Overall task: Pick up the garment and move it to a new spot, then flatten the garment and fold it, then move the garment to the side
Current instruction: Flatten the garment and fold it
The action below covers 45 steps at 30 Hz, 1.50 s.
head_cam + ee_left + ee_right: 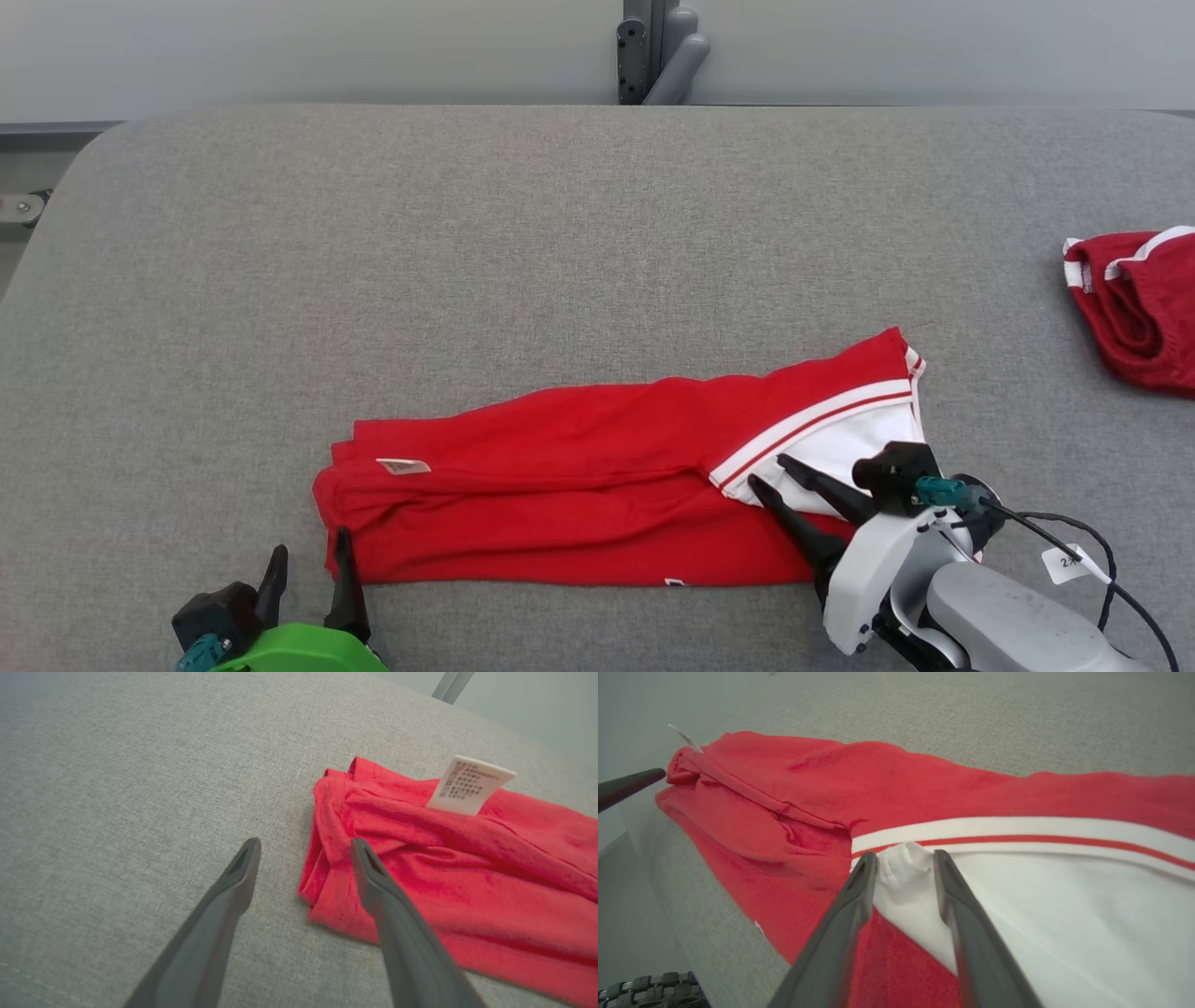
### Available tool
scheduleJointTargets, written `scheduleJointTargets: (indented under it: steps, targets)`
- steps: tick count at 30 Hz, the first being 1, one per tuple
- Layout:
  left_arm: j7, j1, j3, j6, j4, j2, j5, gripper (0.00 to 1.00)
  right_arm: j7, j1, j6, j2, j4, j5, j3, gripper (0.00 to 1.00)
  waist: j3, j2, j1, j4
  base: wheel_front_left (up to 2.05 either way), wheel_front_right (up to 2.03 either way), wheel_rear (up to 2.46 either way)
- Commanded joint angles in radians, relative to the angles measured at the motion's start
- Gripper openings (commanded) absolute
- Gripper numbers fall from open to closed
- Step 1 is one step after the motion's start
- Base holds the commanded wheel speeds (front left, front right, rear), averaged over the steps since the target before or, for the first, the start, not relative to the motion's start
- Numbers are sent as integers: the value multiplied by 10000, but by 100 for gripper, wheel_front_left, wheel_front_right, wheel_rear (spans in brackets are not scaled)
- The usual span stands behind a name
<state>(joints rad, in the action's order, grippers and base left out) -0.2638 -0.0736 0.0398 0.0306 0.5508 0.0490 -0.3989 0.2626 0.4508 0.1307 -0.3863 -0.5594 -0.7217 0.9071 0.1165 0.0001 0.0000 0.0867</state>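
Note:
The red garment lies folded in a long strip near the front of the grey padded table; a white panel with striped trim forms its right end. My right gripper rests on that panel, and its narrowed fingers are closing on a bunched fold of white fabric. My left gripper stands open at the garment's left end. One of its fingers lies over the red edge and the other over bare table. A white care label sticks up from the fabric.
A second red garment with white trim lies crumpled at the table's right edge. A grey post stands behind the table's far edge. A black cable and a paper tag hang from my right wrist.

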Motion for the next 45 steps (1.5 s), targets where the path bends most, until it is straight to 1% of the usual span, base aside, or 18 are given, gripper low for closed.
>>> scheduleJointTargets:
  steps: [1,2,7,13,14,15,16,17,18,20,24,29,32,37,41,45]
  targets:
    - [3,-132,26,-48,-16,40,-105,100,17,135,-5,-39,-53,-65,86,14,25,-1,0,6,0,0,0]
    - [3,-142,24,-57,-24,40,-117,100,17,178,-5,-36,-87,-124,168,0,38,-1,0,3,0,0,0]
    - [3,-164,-29,-113,-76,40,-181,100,17,250,-3,-29,116,-328,369,0,76,-1,0,-49,0,0,0]
    - [3,60,-168,-35,-40,40,-213,100,19,-313,-3,-95,699,-394,375,0,-175,-1,0,-308,0,0,0]
    - [3,102,-184,-22,-24,40,-214,100,19,-459,-3,-79,799,-355,359,5,-233,-1,0,-374,0,0,0]
    - [3,138,-202,5,-10,40,-227,100,19,-597,-3,-45,909,-300,289,21,-284,-1,0,-441,0,0,0]
    - [4,168,-212,26,-4,40,-233,100,19,-752,-5,6,1018,-250,175,47,-337,-1,0,-511,0,0,0]
    - [3,202,-214,38,18,40,-225,100,18,-966,-5,49,1084,-196,135,76,-392,-1,0,-573,0,0,0]
    - [3,238,-240,50,44,42,-224,100,18,-1172,-3,95,1159,-138,135,98,-445,-1,0,-643,0,0,0]
    - [3,256,-253,65,59,42,-224,100,18,-1366,-3,136,1194,-115,105,100,-487,-1,0,-711,0,0,0]
    - [3,274,-341,116,76,43,-163,100,18,-1860,-3,198,1456,43,-175,100,-604,-1,0,-1005,0,0,0]
    - [3,319,-399,141,28,42,-115,100,18,-2320,-3,147,1942,370,-1057,100,-671,-1,0,-1290,0,0,0]
    - [3,256,-344,173,2,42,-81,100,20,-2357,-5,114,2029,597,-1887,100,-643,-1,0,-1379,0,0,0]
    - [3,147,-245,57,-244,45,99,100,20,-2250,-3,264,1645,1057,-3376,100,-582,-1,0,-1362,0,0,0]
    - [4,57,-189,-131,-741,45,652,100,19,-2079,-3,500,1068,1457,-4466,100,-422,-1,0,-1194,0,0,0]
    - [3,14,-99,-185,-1175,42,912,100,19,-1770,-3,668,357,1803,-5002,100,-140,-1,0,-947,0,0,0]
